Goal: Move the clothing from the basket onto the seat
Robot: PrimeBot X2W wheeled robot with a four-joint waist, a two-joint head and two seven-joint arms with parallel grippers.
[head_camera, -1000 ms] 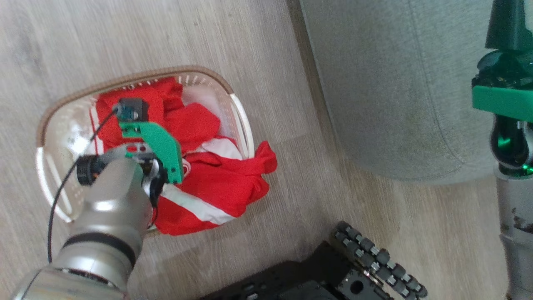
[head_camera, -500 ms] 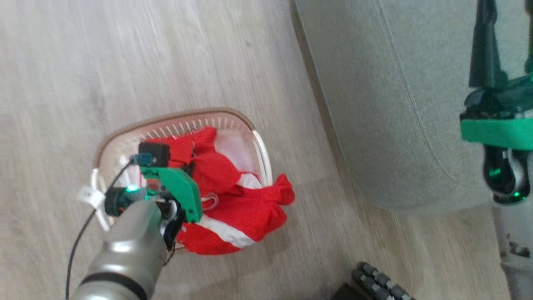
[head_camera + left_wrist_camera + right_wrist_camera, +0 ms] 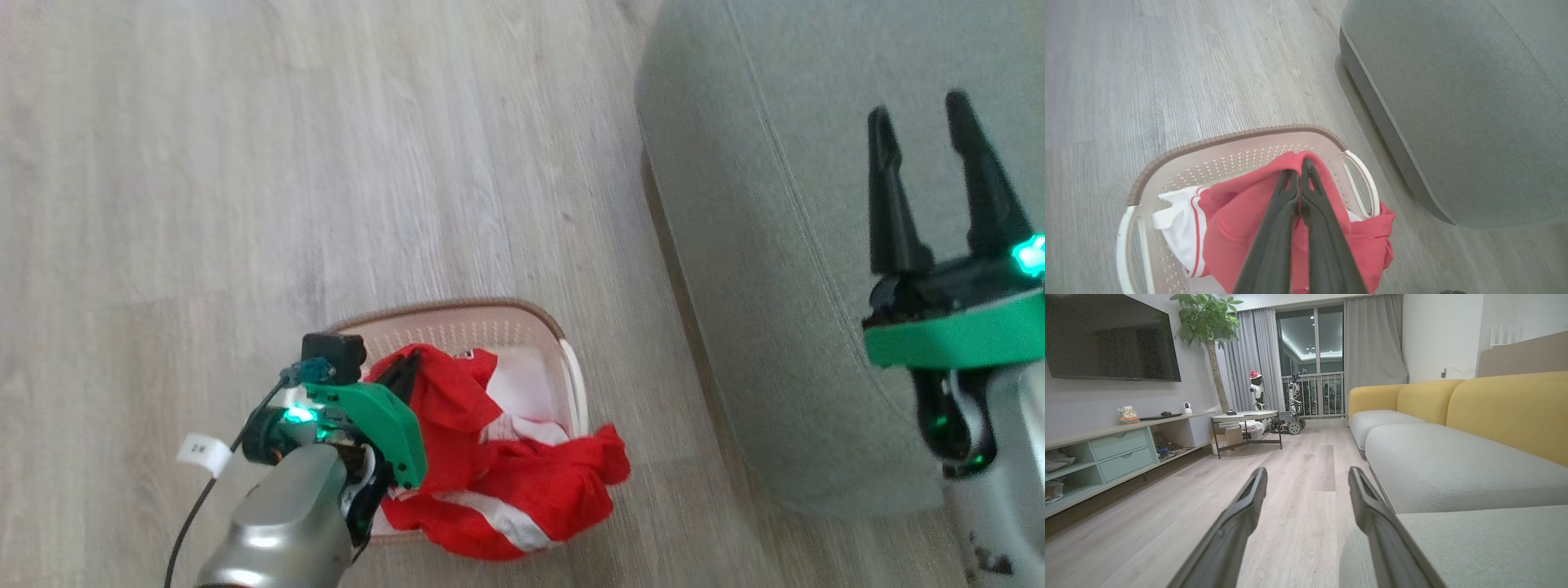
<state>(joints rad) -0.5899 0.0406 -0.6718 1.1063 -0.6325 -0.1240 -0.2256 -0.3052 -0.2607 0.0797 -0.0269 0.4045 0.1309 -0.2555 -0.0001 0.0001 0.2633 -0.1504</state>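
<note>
Head view: the left gripper (image 3: 400, 374) stands over the basket (image 3: 490, 309), its fingers pinched together on a raised fold of the clothing (image 3: 506, 490). The rest of the red garments lies in the basket, with one part spilling over the basket's rim on the side facing the seat (image 3: 775, 245). The right gripper (image 3: 914, 114), well apart from the basket, hovers over the seat with its fingers spread wide and nothing between them. Left wrist view: the two fingers meet at their tips on a peak of red fabric inside the basket, and a white, red-striped part of the clothing lies beside it. The basket stands on the wooden floor (image 3: 1167, 61), near the seat's edge but apart from it. Right wrist view: the spread fingers point along the floor, with the seat's grey cushion beside them below a yellow backrest (image 3: 1506, 412).
</note>
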